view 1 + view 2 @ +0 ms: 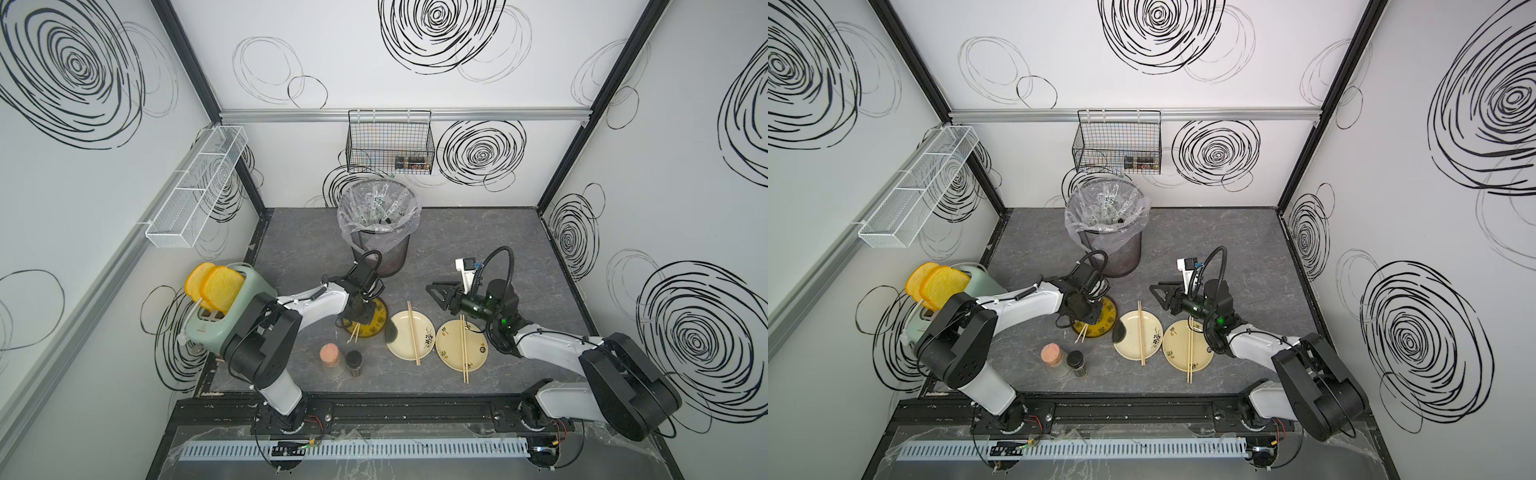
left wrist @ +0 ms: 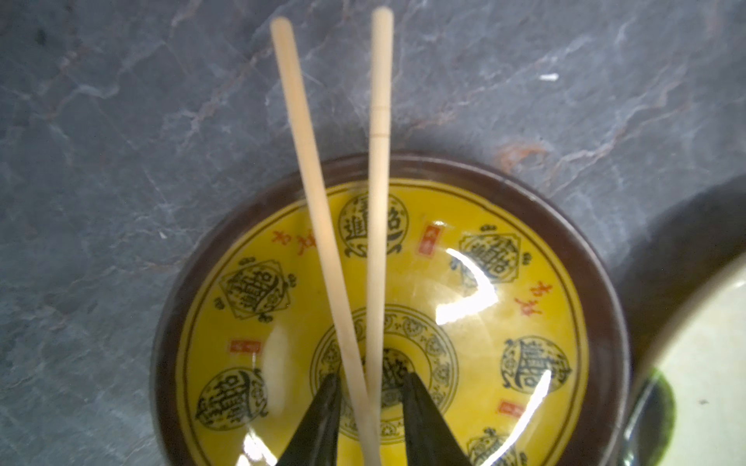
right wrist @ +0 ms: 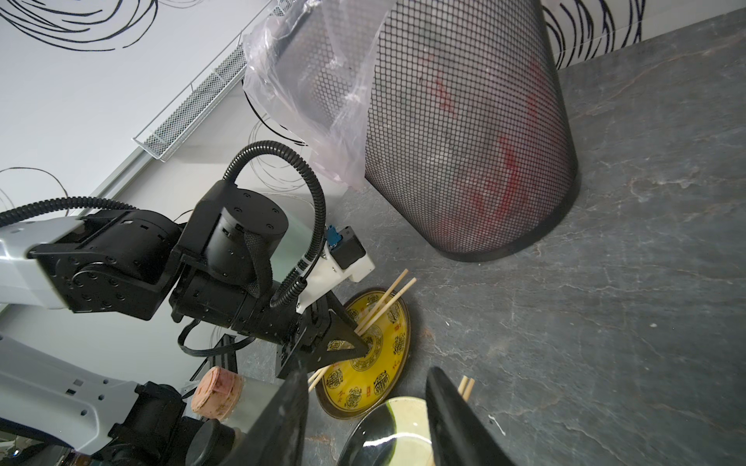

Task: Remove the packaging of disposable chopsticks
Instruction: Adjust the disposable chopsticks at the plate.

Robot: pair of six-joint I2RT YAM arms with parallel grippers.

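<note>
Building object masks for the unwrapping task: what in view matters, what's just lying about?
Job: three pale wooden chopstick pairs; clear printed plastic sleeves in black mesh bin; left tool.
Lying about: green toaster; cork-topped glass jar; dark-lidded small jar; white mesh wall shelf; black wire basket.

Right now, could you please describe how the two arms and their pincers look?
The left arm and right arm have white links, black joints and black corrugated cables. The left pincer and right pincer have black triangular fingers.

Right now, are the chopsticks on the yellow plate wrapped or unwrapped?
Unwrapped: the chopsticks show bare wood across the yellow plate, splayed apart, with no plastic on them.
</note>
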